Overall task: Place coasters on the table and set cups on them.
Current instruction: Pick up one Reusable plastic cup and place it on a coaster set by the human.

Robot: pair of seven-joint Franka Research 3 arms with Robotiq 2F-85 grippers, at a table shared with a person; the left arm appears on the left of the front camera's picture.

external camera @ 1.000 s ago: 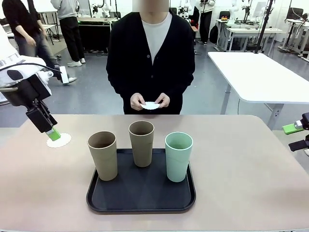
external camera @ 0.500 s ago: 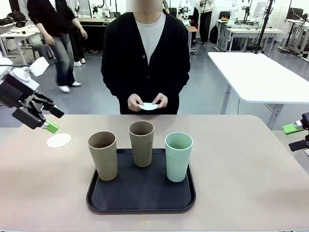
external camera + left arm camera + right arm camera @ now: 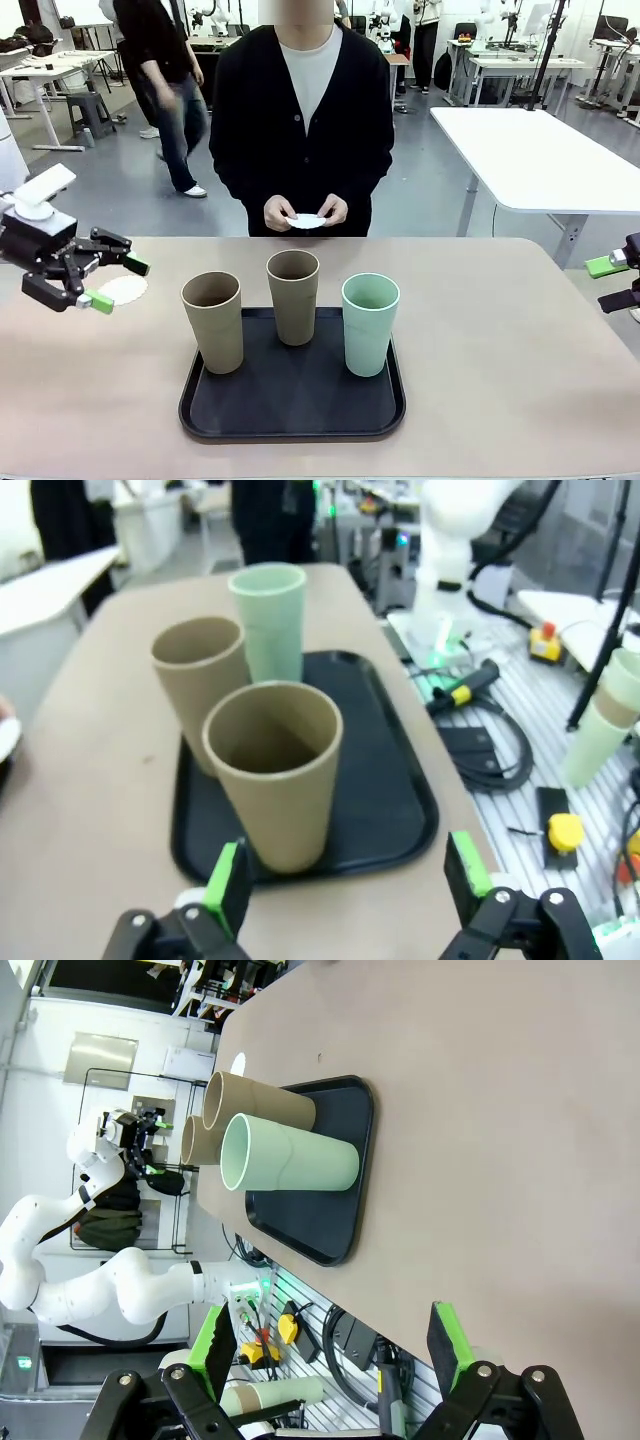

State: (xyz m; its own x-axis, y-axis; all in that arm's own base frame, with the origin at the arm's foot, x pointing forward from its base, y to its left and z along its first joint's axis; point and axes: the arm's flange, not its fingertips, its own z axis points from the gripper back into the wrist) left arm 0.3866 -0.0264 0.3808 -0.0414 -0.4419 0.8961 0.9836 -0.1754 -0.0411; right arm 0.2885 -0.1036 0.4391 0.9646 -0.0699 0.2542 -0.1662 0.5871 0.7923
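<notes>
Movement is the news at the far left. The left tool (image 3: 117, 283), which a second ago pressed one green pad down on the lace-edged paper coaster (image 3: 128, 291), has come clear and rolled level. Its jaws are spread wide with nothing between them. The coaster lies flat on the desk (image 3: 520, 380), left of the black tray (image 3: 292, 412), and has not shifted. I judge the first coaster laid and a cup due next. The left wrist view supports this: the empty left tool (image 3: 347, 875) faces the left tan tumbler (image 3: 275, 770) head on.

On the tray, the left tan tumbler (image 3: 213, 322), the middle tan tumbler (image 3: 293, 297) and the mint-green tumbler (image 3: 370, 324) all stand upright, none moved from earlier. Behind them the person's hands (image 3: 283, 212) hold a second coaster (image 3: 307, 220), as before.

At the desk's right edge the right tool (image 3: 615, 282) waits where it was. Its wrist view shows the right tool (image 3: 330, 1350) parted and empty.
</notes>
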